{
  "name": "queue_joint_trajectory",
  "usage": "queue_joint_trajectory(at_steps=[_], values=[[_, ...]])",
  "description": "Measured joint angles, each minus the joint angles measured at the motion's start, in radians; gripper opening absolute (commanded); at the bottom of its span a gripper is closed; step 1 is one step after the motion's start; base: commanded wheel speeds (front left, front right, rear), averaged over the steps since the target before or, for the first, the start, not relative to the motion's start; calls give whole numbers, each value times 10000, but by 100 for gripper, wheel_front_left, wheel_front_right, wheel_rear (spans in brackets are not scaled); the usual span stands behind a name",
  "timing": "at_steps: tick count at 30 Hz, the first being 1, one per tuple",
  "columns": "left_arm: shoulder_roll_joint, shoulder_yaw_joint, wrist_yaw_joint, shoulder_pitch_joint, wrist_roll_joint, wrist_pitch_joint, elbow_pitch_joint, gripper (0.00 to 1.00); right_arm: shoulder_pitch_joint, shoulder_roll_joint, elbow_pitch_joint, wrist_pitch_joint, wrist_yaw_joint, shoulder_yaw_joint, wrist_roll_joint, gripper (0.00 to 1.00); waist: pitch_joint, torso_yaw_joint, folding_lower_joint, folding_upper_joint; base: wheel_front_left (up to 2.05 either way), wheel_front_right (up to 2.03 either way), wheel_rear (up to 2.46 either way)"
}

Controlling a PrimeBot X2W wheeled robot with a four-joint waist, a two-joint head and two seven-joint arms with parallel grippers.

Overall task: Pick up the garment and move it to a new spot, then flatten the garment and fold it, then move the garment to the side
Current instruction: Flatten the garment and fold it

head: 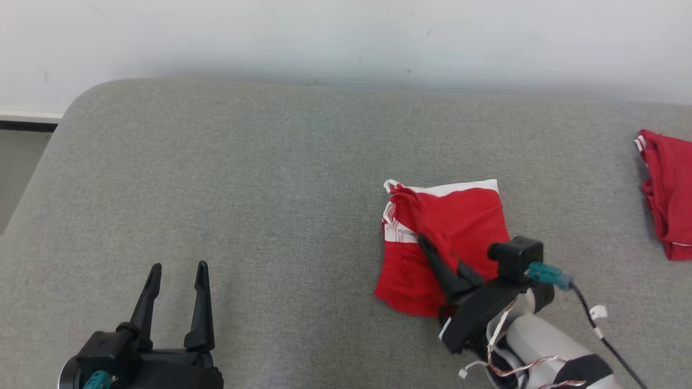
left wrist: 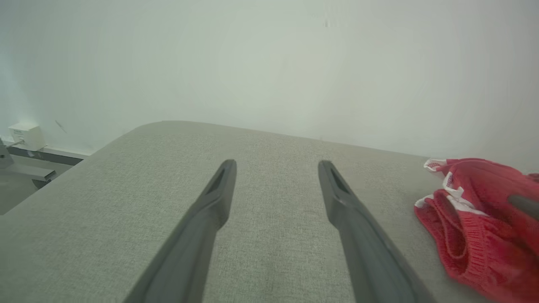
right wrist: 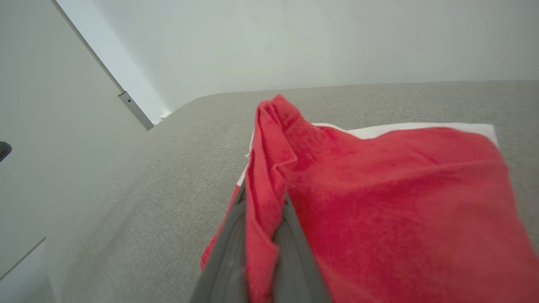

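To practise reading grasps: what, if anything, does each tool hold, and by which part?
The right tool pinches a raised fold of the red garment; the open left tool holds nothing.

Right gripper (right wrist: 265, 206) at bottom centre, 2 dark grey fingers (right wrist: 227, 256) clamped on raised ridge of soft red fabric garment (right wrist: 400, 189). Pinched fold stands up between fingers and peaks above tips. Rest of garment spreads right, lying on grey woven upholstered surface (right wrist: 147, 189). White band (right wrist: 404, 128) along garment's far edge. Pale plain wall (right wrist: 294, 42) behind surface. Slanted metal strip (right wrist: 135, 110) upper left, beside white panel (right wrist: 42, 126). Small dark object (right wrist: 3, 150) at left edge, unclear.
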Motion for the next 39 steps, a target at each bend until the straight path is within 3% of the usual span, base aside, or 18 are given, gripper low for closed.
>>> queue_joint_trajectory(at_steps=[8,9,10,11,19,25,26,27,28,39], values=[[4,-125,144,-22,-199,0,-4,100,484,746,357,0,0,48,-454,0,191,221,0,0,0,0,0],[2,-157,190,-22,-221,0,-8,100,531,813,311,2,0,15,-462,21,192,221,0,1,0,0,0],[2,-176,203,-24,-240,0,-8,100,567,849,222,2,0,-61,-529,64,189,215,0,0,0,0,0],[2,-186,215,-24,-259,0,-8,100,601,849,121,2,0,-186,-604,100,180,205,0,1,0,0,0],[0,-127,226,-4,-265,0,-13,100,1451,261,-1837,-10,0,-2322,-1273,100,43,7,0,0,0,0,0],[0,-161,198,5,-219,0,-42,100,2133,-186,-2153,-23,0,-3858,-1829,100,62,-15,0,0,0,0,0],[2,-155,192,-1,-192,0,-40,100,2161,-198,-2111,-23,0,-4056,-1912,73,74,-6,0,0,0,0,0],[2,-155,186,-13,-190,0,-40,100,2196,-199,-2029,-25,0,-4213,-2015,17,87,4,0,0,0,0,0],[2,-155,186,-13,-190,0,-40,100,2196,-199,-2029,-25,0,-4213,-2015,0,87,4,0,0,0,0,0],[2,-313,98,-206,-148,0,35,100,1851,502,-128,-23,0,-4230,-3565,0,280,373,0,0,0,0,0]])
